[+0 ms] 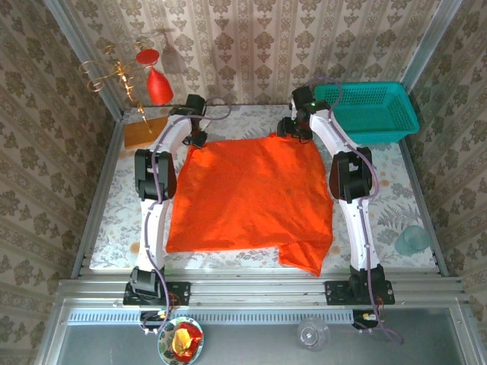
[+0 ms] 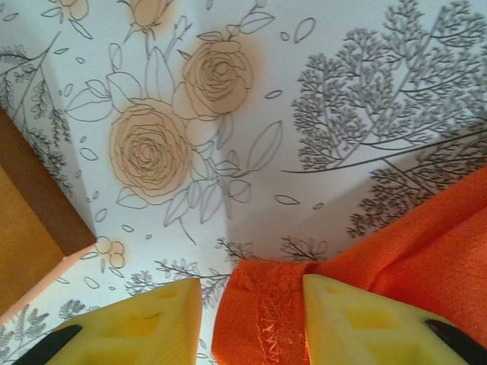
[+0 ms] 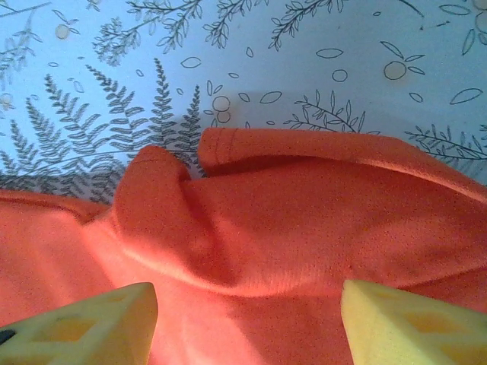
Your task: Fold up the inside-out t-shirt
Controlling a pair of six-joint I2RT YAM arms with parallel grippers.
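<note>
Top external: t-shirt lies spread mid-table, roughly square, one flap poking out at near right. Judged early; main folds not yet made. Both arms reach its far corners.
Left wrist adds: left tool part-spread astride the stitched hem corner, not pinching.
Right wrist: right tool spread wide over a bunched fold.

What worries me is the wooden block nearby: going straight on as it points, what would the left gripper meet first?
Probably the t-shirt's hemmed corner, which lies between the left gripper's parted fingers, then the table cover; depth is unclear. The wooden block sits off to the side.
</note>
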